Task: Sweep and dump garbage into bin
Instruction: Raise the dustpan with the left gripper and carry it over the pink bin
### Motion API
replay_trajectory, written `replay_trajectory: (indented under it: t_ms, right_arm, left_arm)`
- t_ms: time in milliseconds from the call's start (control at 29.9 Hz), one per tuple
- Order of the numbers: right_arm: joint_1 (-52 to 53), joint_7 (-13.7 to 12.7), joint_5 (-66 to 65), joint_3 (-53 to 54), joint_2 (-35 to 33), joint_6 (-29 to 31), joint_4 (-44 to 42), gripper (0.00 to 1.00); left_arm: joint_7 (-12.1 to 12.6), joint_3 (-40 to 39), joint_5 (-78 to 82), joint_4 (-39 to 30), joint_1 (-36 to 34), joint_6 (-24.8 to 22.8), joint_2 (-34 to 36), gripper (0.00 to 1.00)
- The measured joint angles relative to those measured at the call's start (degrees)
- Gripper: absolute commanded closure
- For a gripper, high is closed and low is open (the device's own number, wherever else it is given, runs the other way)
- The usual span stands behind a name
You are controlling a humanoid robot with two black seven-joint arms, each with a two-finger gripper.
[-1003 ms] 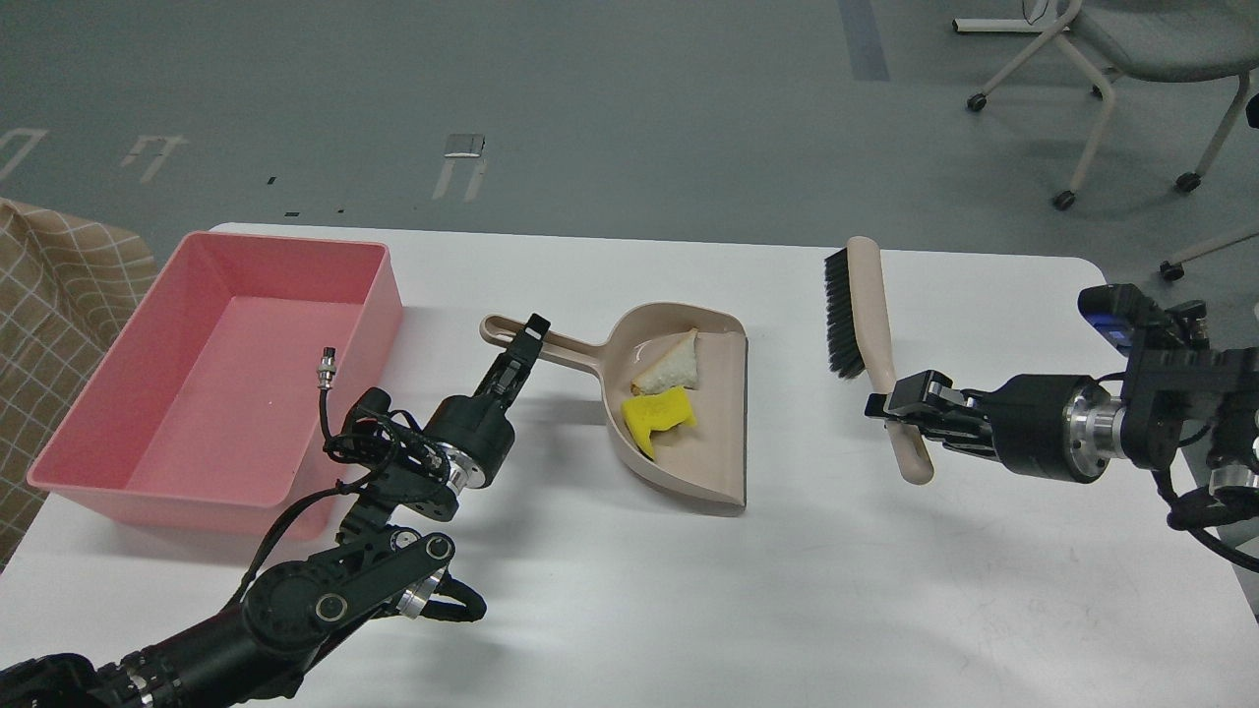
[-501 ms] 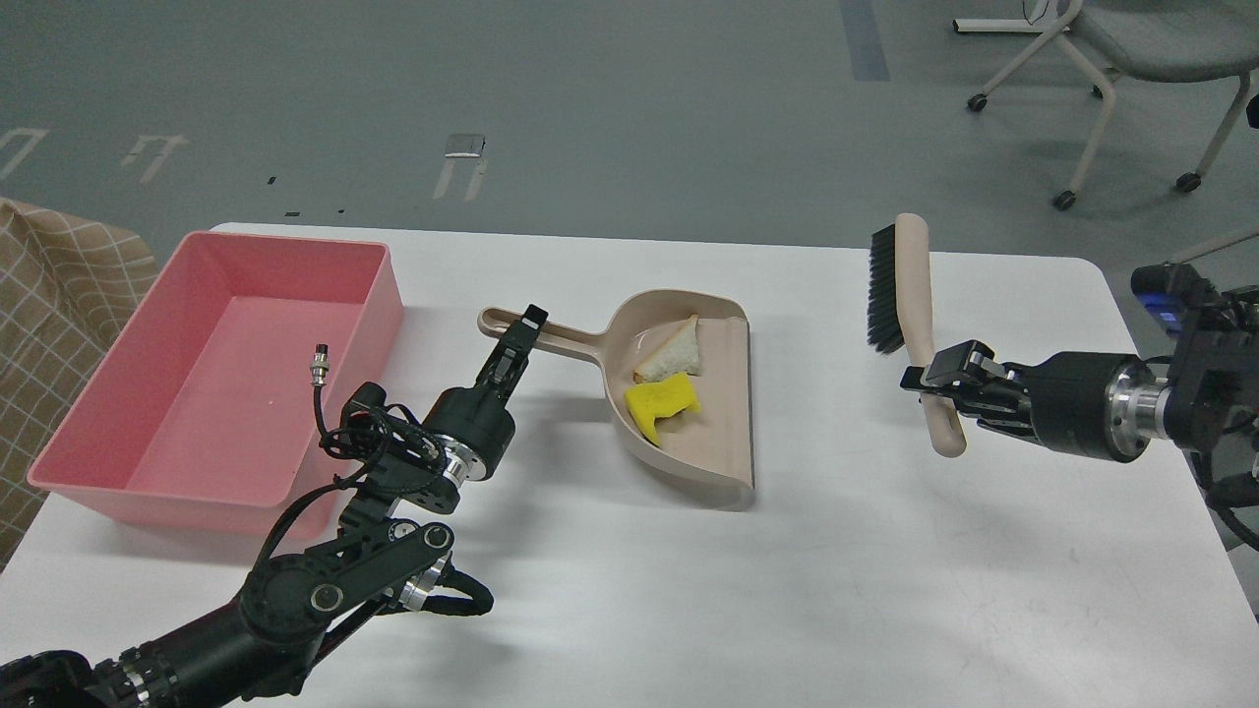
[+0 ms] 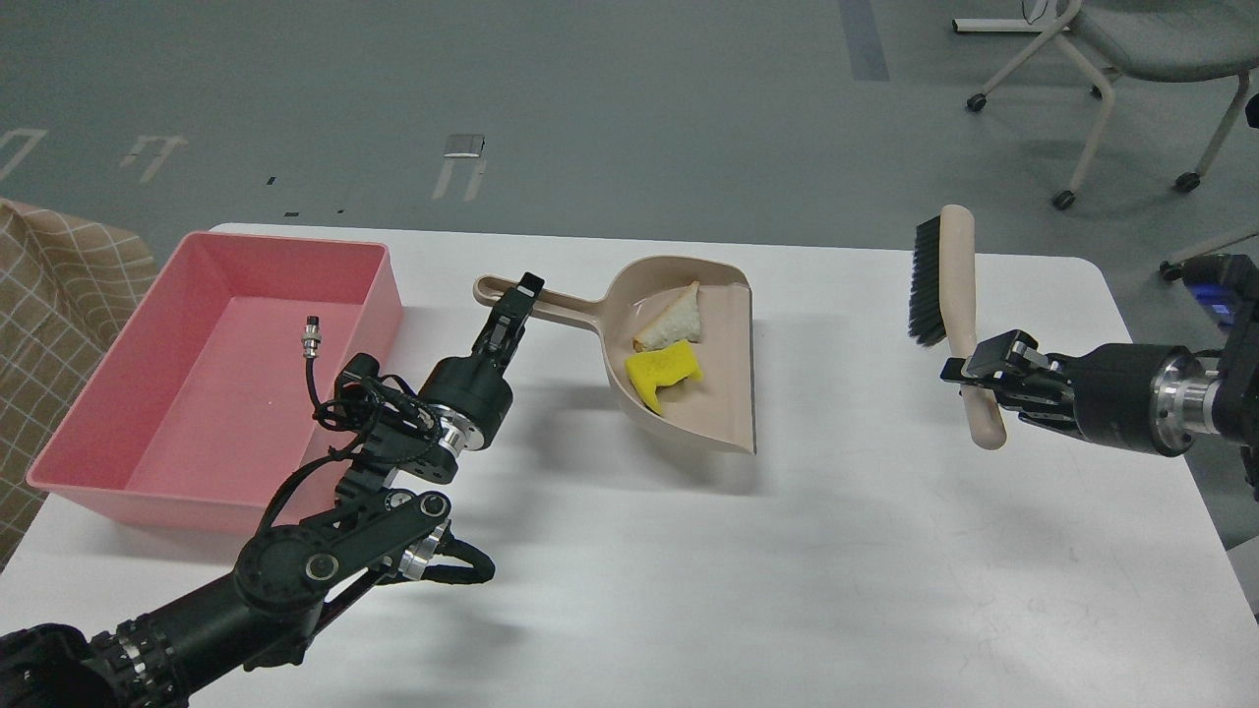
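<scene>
The beige dustpan hangs above the white table, held by its handle in my left gripper, which is shut on it. In the pan lie the triangular white bread slice and the yellow sponge chunk. The pink bin stands at the table's left, to the left of my left gripper, with nothing in it. My right gripper is shut on the handle of a beige brush with black bristles, held upright over the table's right side.
The white table has its right edge near my right arm. A checked cloth lies left of the bin. A wheeled chair stands on the grey floor at the far right.
My left gripper has lifted the dustpan off the table and a little away from me, with both pieces in it. My right gripper has carried the brush to the right and upward.
</scene>
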Motion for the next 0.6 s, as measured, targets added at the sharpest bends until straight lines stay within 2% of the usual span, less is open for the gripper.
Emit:
replay_trajectory:
  t_ms: [334,602]
  right_arm:
    - [-0.98,-0.09,0.01,-0.09,-0.08,0.00,0.03,0.97]
    - [-1.00,-0.09,0.01,-0.12,0.18,0.00,0.03,0.97]
  left_arm:
    - [0.14,0.16,-5.24,-0.02,-5.32,-0.07,4.59,1.00]
    - [0.37,0.03,-6.68,-0.02,-7.18,-3.08,9.18,1.00]
